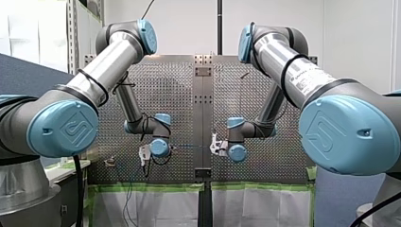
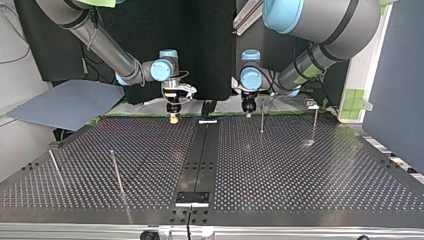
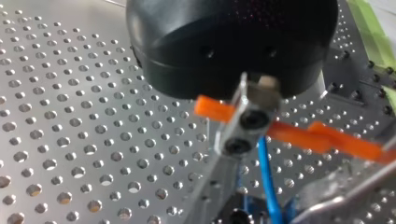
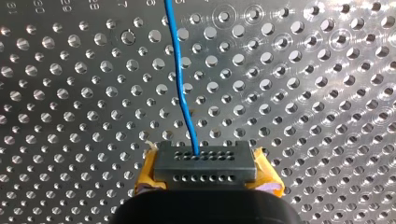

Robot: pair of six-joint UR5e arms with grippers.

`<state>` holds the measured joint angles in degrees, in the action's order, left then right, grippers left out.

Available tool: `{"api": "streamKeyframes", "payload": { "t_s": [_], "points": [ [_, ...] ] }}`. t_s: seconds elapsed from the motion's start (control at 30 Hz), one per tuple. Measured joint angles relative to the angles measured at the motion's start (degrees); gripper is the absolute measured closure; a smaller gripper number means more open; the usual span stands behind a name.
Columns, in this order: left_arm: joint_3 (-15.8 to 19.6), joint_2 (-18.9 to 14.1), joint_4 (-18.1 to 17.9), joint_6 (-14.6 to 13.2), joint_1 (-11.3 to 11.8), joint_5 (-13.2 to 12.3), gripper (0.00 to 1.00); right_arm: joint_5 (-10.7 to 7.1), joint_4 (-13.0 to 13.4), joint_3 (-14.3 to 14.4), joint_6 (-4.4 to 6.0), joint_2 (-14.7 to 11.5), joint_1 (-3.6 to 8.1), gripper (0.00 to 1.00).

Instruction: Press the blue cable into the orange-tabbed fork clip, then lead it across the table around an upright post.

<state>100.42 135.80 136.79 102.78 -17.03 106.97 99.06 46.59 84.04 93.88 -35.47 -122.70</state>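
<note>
The blue cable [image 4: 180, 84] runs out over the perforated plate from between the yellow pads of my right gripper [image 4: 205, 165], which is shut on it. In the front view it shows as a thin line [image 1: 189, 145] stretched between my right gripper [image 1: 217, 144] and my left gripper [image 1: 144, 154]. My left gripper [image 3: 240, 128] has its metal fingers together on the blue cable [image 3: 266, 172], which comes out beneath them. The clip's orange tabs [image 3: 327, 137] lie aslant behind those fingers, low over the plate. In the top view both grippers [image 2: 173, 118] [image 2: 248, 107] hang at the table's far edge.
Thin upright posts stand on the perforated table [image 2: 300, 175]: two near my left gripper [image 2: 261, 120] [image 2: 315, 122] and two toward the near left of the top view [image 2: 116, 170] [image 2: 54, 165]. A small fixture [image 1: 109, 161] sits at the front view's left. Green tape lines the edge.
</note>
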Motion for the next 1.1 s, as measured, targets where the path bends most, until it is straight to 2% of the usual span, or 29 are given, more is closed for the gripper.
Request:
{"api": "streamKeyframes", "payload": {
  "t_s": [0.2, 0.4, 0.53, 0.83, 1.1],
  "points": [
    [-0.13, -0.84, 0.27, -1.49, -0.31, 1.09, 0.98, 0.12, -0.28, -0.72, -0.1, -0.03, -0.1, 1.0],
    [-0.15, -3.37, 2.35, -2.14, -0.89, 3.7, 0.98, 2.03, -3.09, -2.26, -0.81, -1.24, -0.27, 1.0],
    [-0.15, -5.47, 4.41, -0.97, -1.18, 4.49, 0.98, 2.77, -5.49, -2.46, -0.86, -3.34, -0.38, 1.0],
    [-0.15, -11.13, 8.69, 0.15, -2.63, 5.17, 0.98, 2.48, -10.03, -2.5, -0.71, -8.08, -0.97, 1.0],
    [-0.15, -15.57, 9.94, 0.78, -4.02, 5.3, 0.98, 1.43, -12.07, -2.51, -0.53, -12.29, -1.39, 1.0]
  ]
}}
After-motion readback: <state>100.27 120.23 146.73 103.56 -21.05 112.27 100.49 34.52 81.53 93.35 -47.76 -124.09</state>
